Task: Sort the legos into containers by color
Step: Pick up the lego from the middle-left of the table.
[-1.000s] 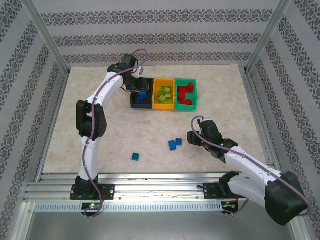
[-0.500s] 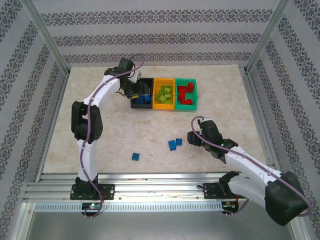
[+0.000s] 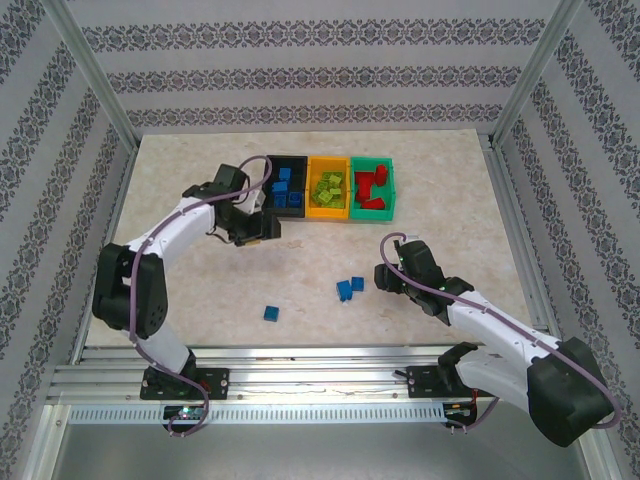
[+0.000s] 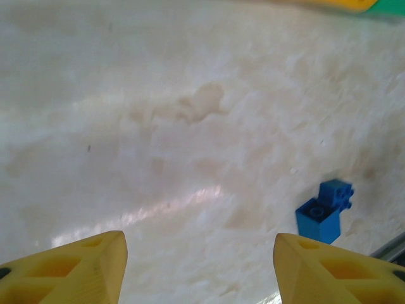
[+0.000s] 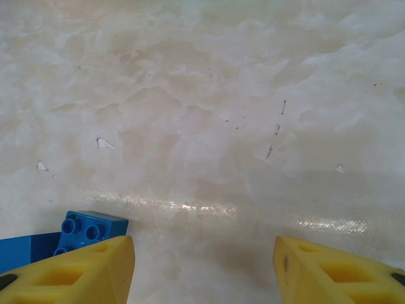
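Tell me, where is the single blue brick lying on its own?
In the top view, the lone blue brick lies on the table, front left, left of the blue pair.

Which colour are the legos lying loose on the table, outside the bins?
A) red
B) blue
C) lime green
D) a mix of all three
B: the loose legos on the table are all blue, a single one and a pair, while the red legos sit in the green bin and the lime legos in the orange-yellow bin.
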`<state>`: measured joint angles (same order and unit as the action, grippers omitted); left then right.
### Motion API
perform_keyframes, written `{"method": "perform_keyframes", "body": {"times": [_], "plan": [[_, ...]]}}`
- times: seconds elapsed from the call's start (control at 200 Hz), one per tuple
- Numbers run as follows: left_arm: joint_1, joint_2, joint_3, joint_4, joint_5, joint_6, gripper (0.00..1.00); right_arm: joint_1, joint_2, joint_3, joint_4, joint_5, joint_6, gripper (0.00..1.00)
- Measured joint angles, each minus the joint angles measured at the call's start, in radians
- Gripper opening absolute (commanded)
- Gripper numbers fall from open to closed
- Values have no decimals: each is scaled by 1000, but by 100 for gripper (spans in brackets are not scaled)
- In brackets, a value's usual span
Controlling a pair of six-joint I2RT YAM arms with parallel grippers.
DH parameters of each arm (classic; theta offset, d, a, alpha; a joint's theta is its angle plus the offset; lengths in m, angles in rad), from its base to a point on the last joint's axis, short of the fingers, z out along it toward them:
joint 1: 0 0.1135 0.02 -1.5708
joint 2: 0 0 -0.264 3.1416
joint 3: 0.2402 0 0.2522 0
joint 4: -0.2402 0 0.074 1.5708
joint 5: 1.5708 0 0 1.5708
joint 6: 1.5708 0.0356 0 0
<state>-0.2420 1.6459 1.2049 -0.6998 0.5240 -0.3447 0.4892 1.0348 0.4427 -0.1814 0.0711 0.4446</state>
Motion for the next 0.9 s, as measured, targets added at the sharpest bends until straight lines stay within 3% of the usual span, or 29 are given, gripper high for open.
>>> {"method": "perform_keyframes", "body": {"times": [0.48, 0.899], "plan": [[-21, -269, -298, -55, 26, -1, 63, 6, -50, -2, 2, 18, 0, 60], [-181, -284, -370, -71, -22, -46, 63, 6, -54, -7, 3, 19, 0, 61]]}}
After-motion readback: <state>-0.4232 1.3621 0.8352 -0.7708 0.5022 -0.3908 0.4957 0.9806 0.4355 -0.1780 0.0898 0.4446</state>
